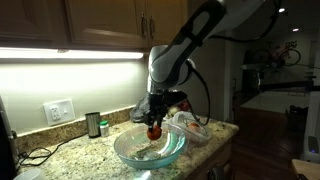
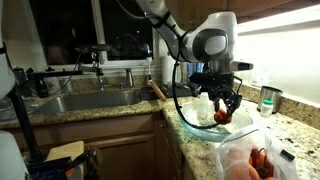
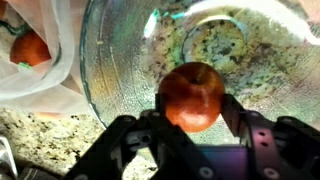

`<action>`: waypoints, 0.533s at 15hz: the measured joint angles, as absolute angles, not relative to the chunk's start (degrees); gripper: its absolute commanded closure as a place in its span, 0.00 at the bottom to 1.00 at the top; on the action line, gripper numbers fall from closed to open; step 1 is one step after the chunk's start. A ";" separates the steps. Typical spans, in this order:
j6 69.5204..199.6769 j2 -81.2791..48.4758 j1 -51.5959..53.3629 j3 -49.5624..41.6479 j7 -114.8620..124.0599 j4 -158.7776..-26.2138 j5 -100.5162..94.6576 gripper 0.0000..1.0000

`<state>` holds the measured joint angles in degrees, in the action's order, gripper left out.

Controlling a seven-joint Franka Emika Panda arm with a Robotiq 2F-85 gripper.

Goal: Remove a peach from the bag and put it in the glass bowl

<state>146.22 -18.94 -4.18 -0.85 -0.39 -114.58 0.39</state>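
The peach (image 3: 193,97) is gripped tight between the two fingers of the pincer (image 1: 155,126) and is held just over the inside of the glass bowl (image 1: 172,154), which is set on the worktop (image 1: 80,155) beside the bag (image 3: 45,80), where another red fruit (image 3: 30,48) is seen.

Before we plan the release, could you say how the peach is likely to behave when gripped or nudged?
The peach looks round and smooth, so it will probably roll on the curved wall of the glass bowl. Held in the gripper, it shows no denting, so it seems firm, though hard squeezing may bruise it.
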 measured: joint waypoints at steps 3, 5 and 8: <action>145.33 -19.92 -4.18 -0.86 -0.39 -113.66 0.39 0.67; 144.83 -20.61 -4.18 -0.88 -0.39 -113.09 0.39 0.67; 144.43 -21.51 -4.18 -0.91 -0.39 -112.29 0.39 0.67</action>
